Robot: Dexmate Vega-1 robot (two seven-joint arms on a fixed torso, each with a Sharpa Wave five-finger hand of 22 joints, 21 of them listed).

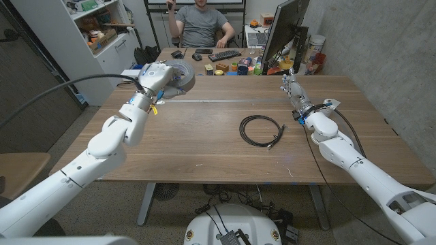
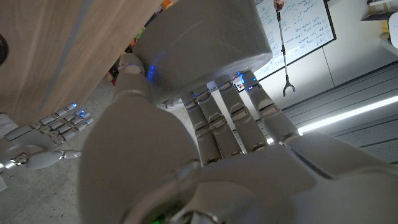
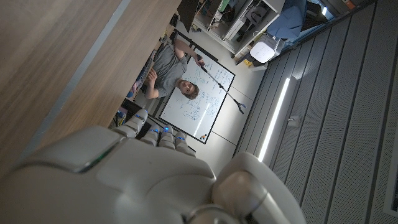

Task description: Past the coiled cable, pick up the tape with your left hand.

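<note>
Tape [image 1: 178,73]: grey roll, gripped in left hand [image 1: 158,76] at far left of table [image 1: 204,146], raised off the wood as far as head view shows; contact with surface cannot be ruled out. In left wrist view, roll [image 2: 205,46] sits directly against the fingers [image 2: 214,124], which reach up and wrap its wide grey side, thumb at the opposite flank. Roll located between fingers and thumb, on the side of the hand facing away from the robot. Cable [image 1: 261,129]: black coil, flat on table near centre, well apart from tape and from both hands, nearer the right arm. Right hand [image 1: 293,90]: at far right of table, standing up from the wood, holding nothing; fingers close together and pointing away from the robot, spread or curl cannot be told. In right wrist view, the back of that hand [image 3: 155,168] and its knuckles, fingertips and thumb visible. Person [image 1: 202,26] seated behind table at a second desk carrying keyboard [image 1: 224,55] and monitor [image 1: 283,30].
</note>
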